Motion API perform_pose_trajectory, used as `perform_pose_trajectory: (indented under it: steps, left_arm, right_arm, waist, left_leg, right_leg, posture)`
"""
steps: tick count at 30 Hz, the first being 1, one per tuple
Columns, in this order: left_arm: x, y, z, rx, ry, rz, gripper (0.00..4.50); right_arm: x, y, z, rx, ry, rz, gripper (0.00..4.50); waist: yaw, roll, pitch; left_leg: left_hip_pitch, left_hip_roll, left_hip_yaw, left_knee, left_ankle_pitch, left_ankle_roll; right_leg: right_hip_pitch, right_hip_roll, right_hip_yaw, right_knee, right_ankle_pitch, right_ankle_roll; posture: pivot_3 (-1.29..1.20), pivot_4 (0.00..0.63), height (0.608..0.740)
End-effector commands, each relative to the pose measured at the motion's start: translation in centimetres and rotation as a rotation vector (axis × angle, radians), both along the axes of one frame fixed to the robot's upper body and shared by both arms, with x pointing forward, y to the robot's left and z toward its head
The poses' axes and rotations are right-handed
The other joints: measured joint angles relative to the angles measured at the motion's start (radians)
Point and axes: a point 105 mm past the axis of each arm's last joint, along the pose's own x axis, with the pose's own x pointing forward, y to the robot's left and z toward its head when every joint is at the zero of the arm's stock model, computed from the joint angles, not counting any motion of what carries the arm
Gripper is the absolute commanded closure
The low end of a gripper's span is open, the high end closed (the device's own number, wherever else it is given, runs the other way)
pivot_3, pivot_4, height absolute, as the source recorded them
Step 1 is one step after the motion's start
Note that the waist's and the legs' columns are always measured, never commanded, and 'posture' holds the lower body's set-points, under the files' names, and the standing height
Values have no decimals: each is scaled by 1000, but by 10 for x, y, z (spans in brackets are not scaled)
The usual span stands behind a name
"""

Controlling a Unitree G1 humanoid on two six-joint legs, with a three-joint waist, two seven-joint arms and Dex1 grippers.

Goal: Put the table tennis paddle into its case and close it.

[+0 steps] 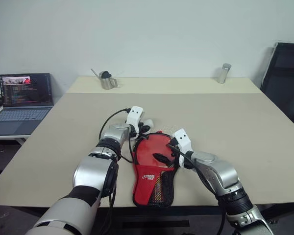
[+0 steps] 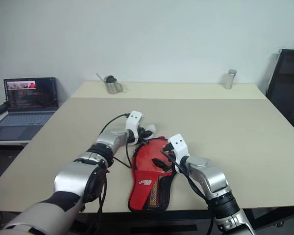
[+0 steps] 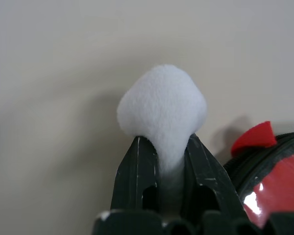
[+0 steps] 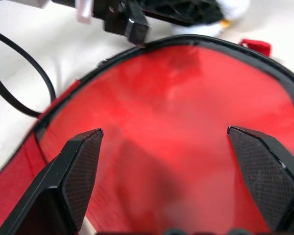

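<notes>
Case: I see the flat, paddle-shaped fabric case [image 1: 154, 169], red side up with a white logo and a black mesh pocket at its narrow end, lying on the beige tabletop [image 1: 235, 127] near the front edge, between my two arms; a black zip edge runs round it.
Paddle: I cannot make out the table tennis paddle on its own; the right wrist view gives a smooth red face inside the black rim, and whether that is the bat's rubber or the case's own panel I cannot tell; I judge the bat is most likely already inside.
Left pincer: my left pincer [image 3: 161, 161] is clamped together on a soft white puff [image 3: 161, 105], which sits just beside the rounded far end of the case and a small red tab [image 3: 253, 138]; I take the puff for the zip's pull, though its link to the zip is hidden.
Right pincer: my right pincer [image 4: 186, 161] has its fingers [image 4: 81, 166] wide apart, hovering over the red face; it holds nothing.
Progress: the insert seems done; the closing is what is left; how much of the zip is already shut I cannot tell.
Surroundings: a metal pitcher [image 1: 107, 80] and a metal canister [image 1: 224, 73] stand well apart at the far edge; an open laptop [image 1: 24, 100] sits off to my left.
</notes>
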Motion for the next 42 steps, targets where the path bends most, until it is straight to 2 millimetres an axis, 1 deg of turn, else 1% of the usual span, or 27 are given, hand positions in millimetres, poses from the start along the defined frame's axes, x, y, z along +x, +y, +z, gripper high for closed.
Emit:
perform_pose_trajectory:
  steps: [1,3,6,12,15,19,21,25,28,33,35,38,42]
  left_arm:
    - [4,15,26,-52,-81,6,4301]
    - [2,23,33,-89,-95,-4,4301]
    - [-5,28,39,-132,-107,-29,4301]
    - [-26,25,55,-254,-108,-103,4302]
    - [-35,25,54,-243,-100,-117,4302]
    - [-37,31,49,-207,-90,-102,4302]
    - [-35,35,47,-175,-89,-89,4302]
    - [-31,42,39,-87,-87,-89,4302]
    - [-27,45,31,-31,-83,-88,4302]
    - [-18,46,20,73,-70,-108,4302]
    - [-11,44,18,120,-82,-105,4302]
    - [-3,36,21,155,-120,-90,4302]
    - [6,15,29,176,-187,-81,4302]
  right_arm:
    - [-7,-2,-13,-30,41,23,0]
    - [-10,-1,-18,-62,44,46,0]
    - [-13,0,-19,-54,62,68,0]
    - [-12,6,-21,-50,72,89,0]
    - [-9,9,-26,-57,77,89,0]
    - [-10,11,-40,-94,102,103,0]
    - [-10,11,-50,-117,118,103,0]
    - [-9,9,-67,-173,119,96,0]
    - [-9,8,-74,-197,120,95,0]
    - [-9,6,-77,-196,127,80,0]
    - [-10,5,-78,-199,132,81,0]
    - [-13,4,-79,-203,138,84,0]
    - [-15,2,-79,-208,142,82,0]
  waist:
    - [0,0,0]
    - [1,0,0]
    - [2,0,0]
    - [1,-1,-1]
    - [-1,-2,-1]
    - [-1,-3,-2]
    - [-1,-3,-3]
    - [-3,-4,-3]
    - [-3,-6,-4]
    - [-4,-9,-7]
    - [-4,-10,-7]
    - [-3,-11,-8]
    - [-2,-11,-8]
  left_leg:
    - [0,0,0,0,0,0]
    - [0,0,0,0,0,0]
    - [0,0,0,0,0,0]
    - [0,0,0,0,0,-1]
    - [1,0,0,1,1,-1]
    - [5,0,0,0,2,-3]
    - [8,0,0,0,2,-3]
    - [26,1,-1,-2,2,-3]
    - [37,1,-1,-3,2,-3]
    - [37,1,-2,-3,2,-3]
    - [37,1,-2,-3,2,-3]
    - [36,1,-2,-3,2,-3]
    - [35,1,-2,-4,2,-3]
  right_leg:
    - [0,0,0,0,0,0]
    - [0,0,0,0,0,0]
    - [0,0,0,0,0,0]
    - [0,0,0,1,0,0]
    - [0,0,0,3,0,0]
    - [2,0,1,7,0,0]
    - [4,0,1,8,0,0]
    - [22,1,0,5,-1,0]
    - [33,1,0,3,-1,0]
    - [33,1,0,2,-1,1]
    - [33,1,0,1,-1,0]
    - [33,1,-1,0,-1,1]
    - [33,1,-1,-3,-3,5]
  posture:
    - [0,150,740]
    - [0,150,740]
    - [0,150,740]
    - [0,150,740]
    - [0,150,740]
    - [0,150,740]
    - [0,150,740]
    - [0,150,740]
    - [0,150,740]
    - [0,150,740]
    - [0,150,740]
    - [0,150,740]
    - [0,150,740]
